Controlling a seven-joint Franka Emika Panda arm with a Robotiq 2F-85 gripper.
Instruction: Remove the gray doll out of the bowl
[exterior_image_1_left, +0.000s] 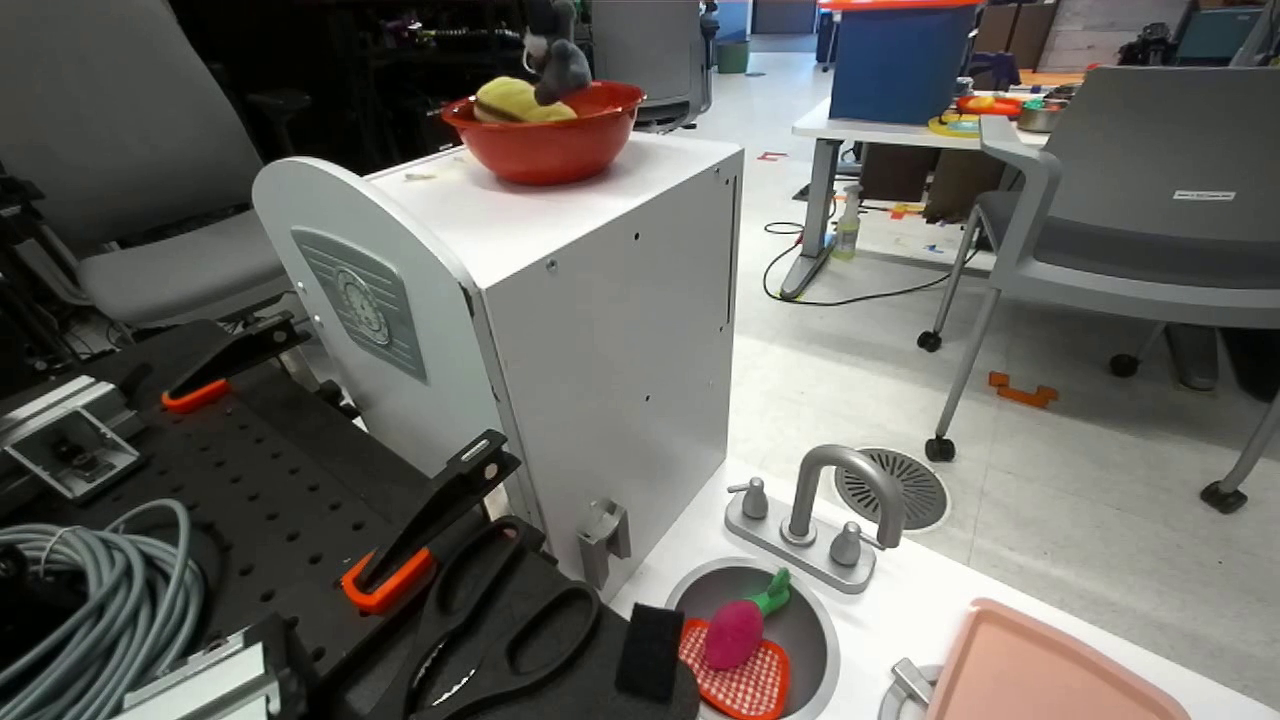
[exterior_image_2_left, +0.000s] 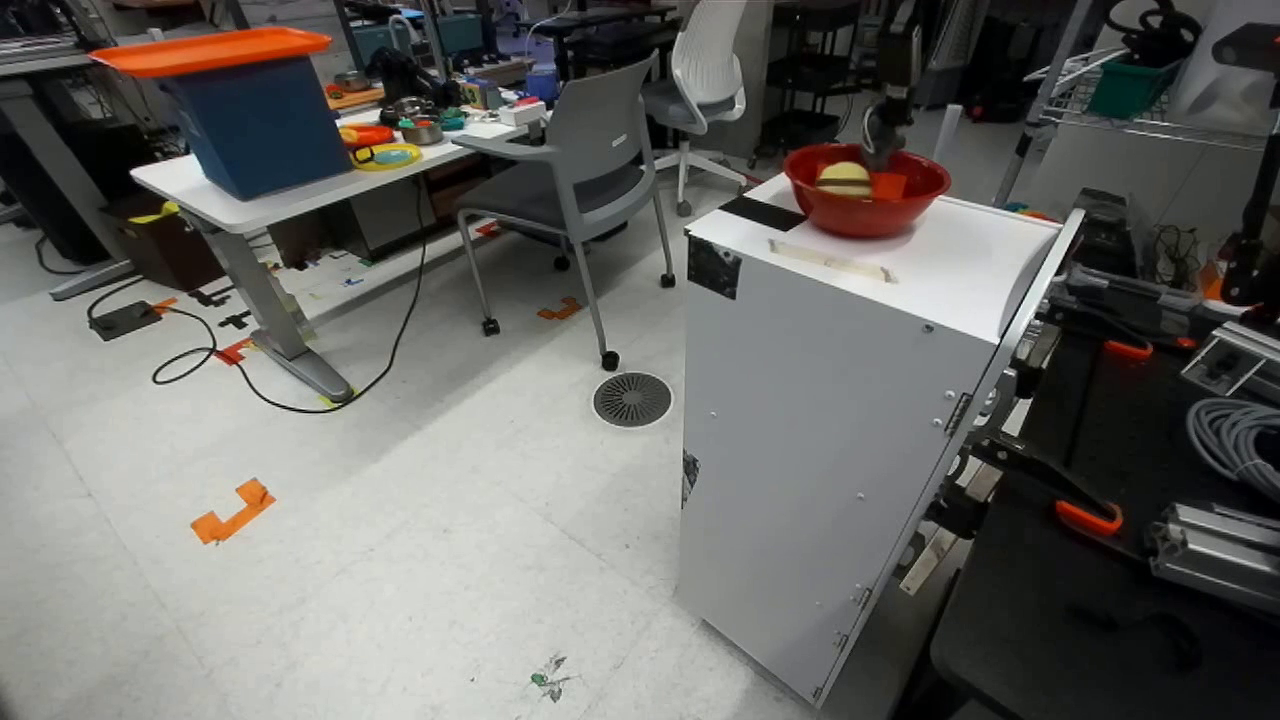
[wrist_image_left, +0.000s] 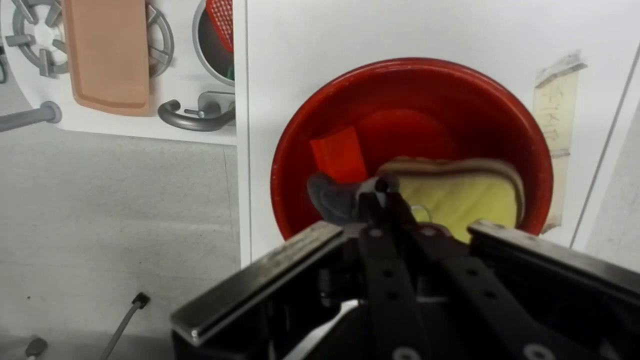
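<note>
The gray doll (exterior_image_1_left: 562, 72) hangs from my gripper (exterior_image_1_left: 548, 18) at the bowl's opening; its lower end overlaps the bowl's inside. In an exterior view the doll (exterior_image_2_left: 880, 138) hangs below the dark gripper (exterior_image_2_left: 895, 95). In the wrist view my gripper (wrist_image_left: 382, 200) is shut on the doll (wrist_image_left: 332, 200), whose grey body sticks out to the left of the fingertips. The orange-red bowl (exterior_image_1_left: 545, 150) stands on top of a white cabinet; it also shows in an exterior view (exterior_image_2_left: 865, 215) and in the wrist view (wrist_image_left: 425, 75).
A yellow soft object (wrist_image_left: 460, 197) and an orange-red piece (wrist_image_left: 341, 155) lie in the bowl. The white cabinet (exterior_image_1_left: 620, 300) has a raised curved panel (exterior_image_1_left: 360, 250) at one edge. Below are a toy sink (exterior_image_1_left: 820, 620), a faucet (exterior_image_1_left: 850, 480) and a pink tray (exterior_image_1_left: 1050, 670).
</note>
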